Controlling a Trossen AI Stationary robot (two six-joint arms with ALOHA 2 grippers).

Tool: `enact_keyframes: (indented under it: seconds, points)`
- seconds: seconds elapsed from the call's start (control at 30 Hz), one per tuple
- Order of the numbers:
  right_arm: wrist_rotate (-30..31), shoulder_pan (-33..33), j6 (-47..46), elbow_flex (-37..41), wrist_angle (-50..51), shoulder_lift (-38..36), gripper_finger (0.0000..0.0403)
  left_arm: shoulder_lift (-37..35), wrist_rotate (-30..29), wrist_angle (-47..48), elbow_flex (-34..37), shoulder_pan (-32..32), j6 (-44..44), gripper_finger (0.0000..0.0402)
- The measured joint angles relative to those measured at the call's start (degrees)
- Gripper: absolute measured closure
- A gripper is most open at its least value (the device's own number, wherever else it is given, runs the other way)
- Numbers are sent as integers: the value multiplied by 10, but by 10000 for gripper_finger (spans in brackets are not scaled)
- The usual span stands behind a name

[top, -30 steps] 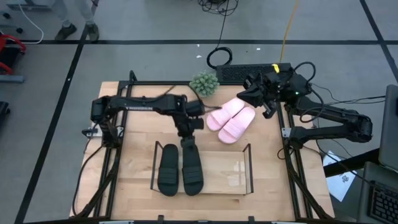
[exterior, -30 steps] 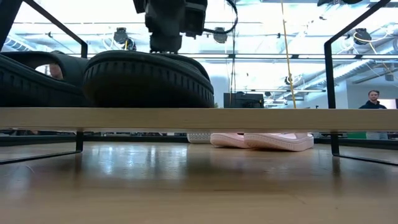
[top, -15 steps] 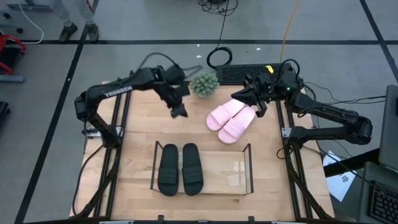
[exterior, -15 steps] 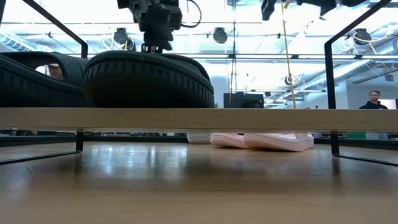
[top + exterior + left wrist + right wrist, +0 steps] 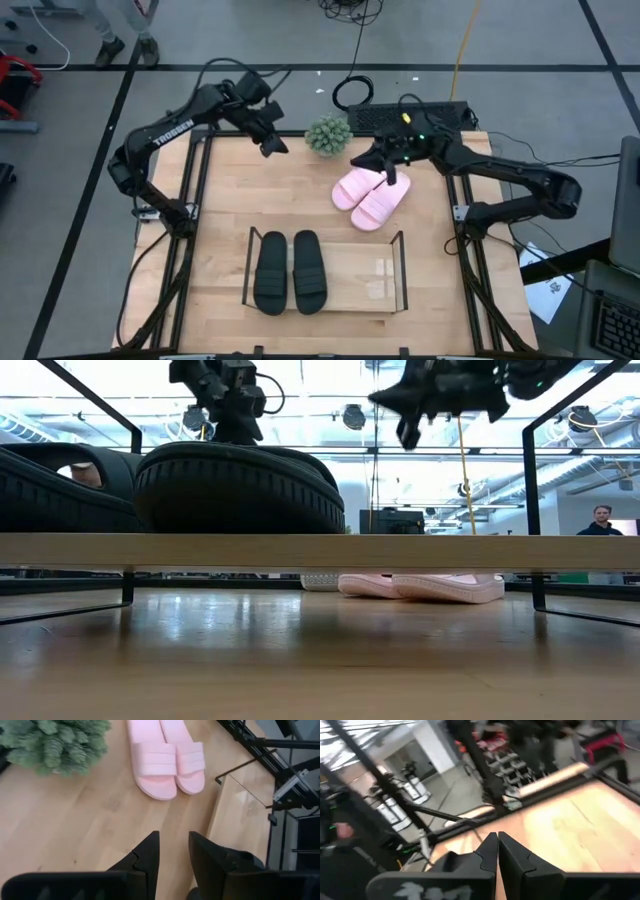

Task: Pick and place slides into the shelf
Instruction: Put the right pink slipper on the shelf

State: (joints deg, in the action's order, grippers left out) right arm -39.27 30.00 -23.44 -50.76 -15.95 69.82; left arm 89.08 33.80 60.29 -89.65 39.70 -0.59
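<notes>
Two black slides (image 5: 290, 272) already sit side by side on the left half of the shelf (image 5: 397, 268), which stands at the near edge of the desk (image 5: 220, 190); right half of the shelf is bare. So half done by my read, two to go. Two pink slides (image 5: 371, 195) lie touching each other on the desk just beyond the shelf's right part, toes toward the shelf, not yet gripped. Right gripper (image 5: 388, 170) hovers over the far end of the pink pair, not clearly touching them; in the right wrist view its fingers (image 5: 490, 851) look nearly closed with only a thin gap, holding nothing. Likely next job is opening and dropping onto a pink slide. Small green plant (image 5: 328, 134) sits at the far edge. Left gripper (image 5: 272, 142) is up near the far left corner, beside the plant, fingers (image 5: 148, 854) narrowly apart, empty.
</notes>
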Motion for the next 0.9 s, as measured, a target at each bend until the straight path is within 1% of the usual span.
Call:
enact_keyframes:
  seconds: [0.13, 0.3, 0.33, 0.43, 0.53, 0.67, 0.8, 0.9]
  points:
    - [-4, 36, -44, 0, 4, 29, 399, 0, 1, 0, 0, 12, 18, 298]
    - [-80, 89, -105, 0, 3, 49, 398, 0, 1, -11, 0, 23, 30, 298]
    - [-89, 96, -113, 0, 1, 51, 397, 0, 1, -18, 0, 24, 31, 298]
    - [-90, 108, -119, 0, 2, 52, 385, 0, 2, -60, 0, 24, 25, 298]
    - [-90, 112, -116, 0, 2, 52, 362, 0, 2, -106, 0, 21, 20, 298]
    - [-96, 114, -119, 0, 9, 52, 319, 0, 3, -150, 0, 21, 1, 298]
    - [-130, 123, -107, 0, 49, 52, 275, 0, 4, -162, 0, 21, -15, 298]
    - [-154, 130, -84, 0, 97, 52, 253, 0, 4, -168, 0, 21, -32, 298]
